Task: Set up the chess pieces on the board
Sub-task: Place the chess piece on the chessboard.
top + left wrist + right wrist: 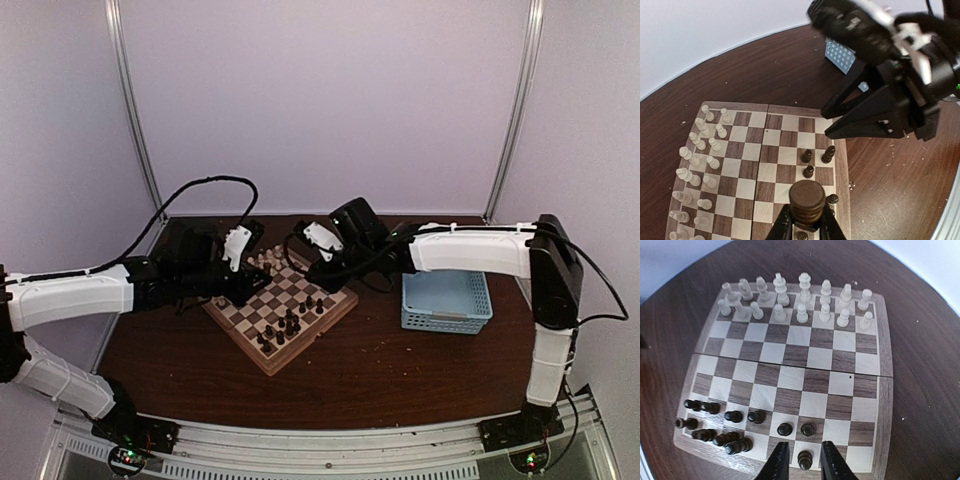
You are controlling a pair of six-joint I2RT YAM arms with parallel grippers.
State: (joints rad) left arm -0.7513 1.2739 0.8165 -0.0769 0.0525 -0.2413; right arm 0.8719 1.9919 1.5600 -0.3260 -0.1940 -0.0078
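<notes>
While the board [790, 372] lies on the dark table [400, 370], to the left of the blue basket [446, 300], both arms reach over it. The cream pieces [802, 312] stand in two rows along one edge. The left gripper [807, 225] is clenched on a dark piece [807, 200], which it holds over the opposite side of the board. The right gripper [804, 450] is released. Its fingers [780, 462] are in the air, well above a second dark piece [805, 459] standing in the edge row. Other dark pieces [715, 432] stand upright along that edge.
</notes>
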